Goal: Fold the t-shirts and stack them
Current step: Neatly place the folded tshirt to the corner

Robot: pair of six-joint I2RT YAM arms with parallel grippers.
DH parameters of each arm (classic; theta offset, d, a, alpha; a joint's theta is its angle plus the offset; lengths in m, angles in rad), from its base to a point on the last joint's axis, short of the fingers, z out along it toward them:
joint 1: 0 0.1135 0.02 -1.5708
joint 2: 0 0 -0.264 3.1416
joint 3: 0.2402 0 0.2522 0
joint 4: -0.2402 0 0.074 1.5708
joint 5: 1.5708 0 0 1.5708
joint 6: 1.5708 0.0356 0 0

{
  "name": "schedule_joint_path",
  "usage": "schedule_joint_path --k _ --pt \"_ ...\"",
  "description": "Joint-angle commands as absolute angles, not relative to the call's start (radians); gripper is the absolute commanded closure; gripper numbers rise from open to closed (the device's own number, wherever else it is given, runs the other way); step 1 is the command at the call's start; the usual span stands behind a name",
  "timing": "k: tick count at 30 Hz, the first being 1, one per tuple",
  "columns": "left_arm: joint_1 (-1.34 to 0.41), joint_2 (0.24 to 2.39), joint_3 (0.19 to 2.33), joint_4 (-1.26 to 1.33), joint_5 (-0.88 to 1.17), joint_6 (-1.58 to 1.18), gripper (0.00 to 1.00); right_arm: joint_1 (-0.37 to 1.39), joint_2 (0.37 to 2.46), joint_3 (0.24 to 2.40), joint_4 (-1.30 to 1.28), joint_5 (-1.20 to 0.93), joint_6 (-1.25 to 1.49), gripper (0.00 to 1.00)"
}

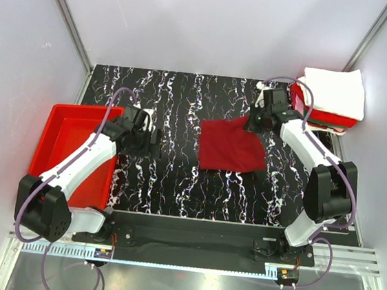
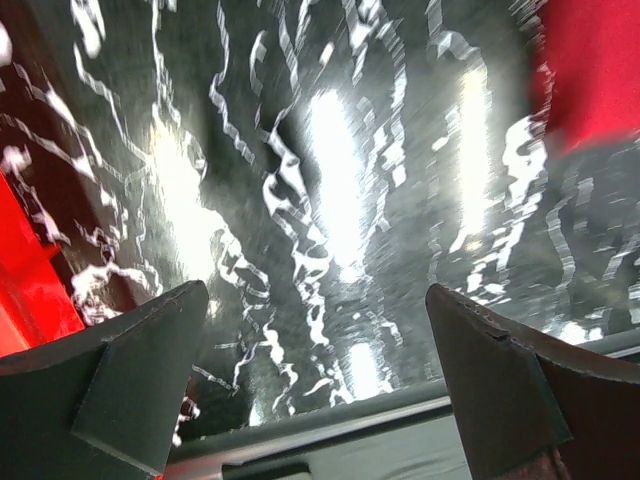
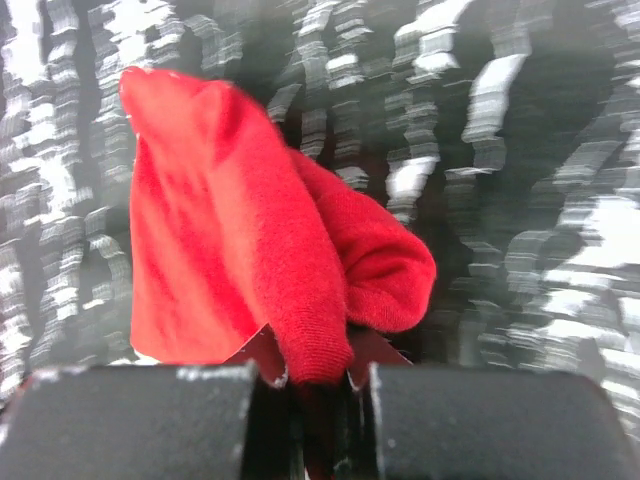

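A black marbled desk [image 1: 169, 177] is shown, a red tray [image 1: 62, 138] set just outboard of the left claw [image 1: 154, 141], which is held wide open. A dark maroon t-shirt [image 1: 231, 149] is spread beside the right claw [image 1: 255, 120], one corner clenched in it, and a stack of folded t-shirts [image 1: 334, 94] is seen just beyond that claw.

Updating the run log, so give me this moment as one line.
right gripper: shut on maroon t-shirt corner | left gripper: open, empty, over table | folded stack: far right
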State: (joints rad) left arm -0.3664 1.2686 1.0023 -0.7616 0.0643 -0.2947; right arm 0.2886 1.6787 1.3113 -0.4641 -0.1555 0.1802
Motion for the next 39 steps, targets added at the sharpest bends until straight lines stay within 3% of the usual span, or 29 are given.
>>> schedule_joint_path --k 1,14,24,39 --pt "-0.362 1.272 0.989 -0.698 0.026 -0.278 0.01 0.246 1.664 1.422 -0.627 -0.005 0.019 1.0" --pt "-0.373 1.316 0.992 -0.703 0.055 -0.253 0.01 0.144 1.73 1.689 -0.675 0.255 -0.205 1.0" --pt "-0.379 1.348 0.994 -0.701 0.078 -0.252 0.01 0.086 1.899 2.106 -0.735 0.27 -0.374 1.0" --pt "-0.397 1.391 0.993 -0.699 0.075 -0.252 0.01 0.064 1.994 2.436 -0.664 0.305 -0.529 1.0"
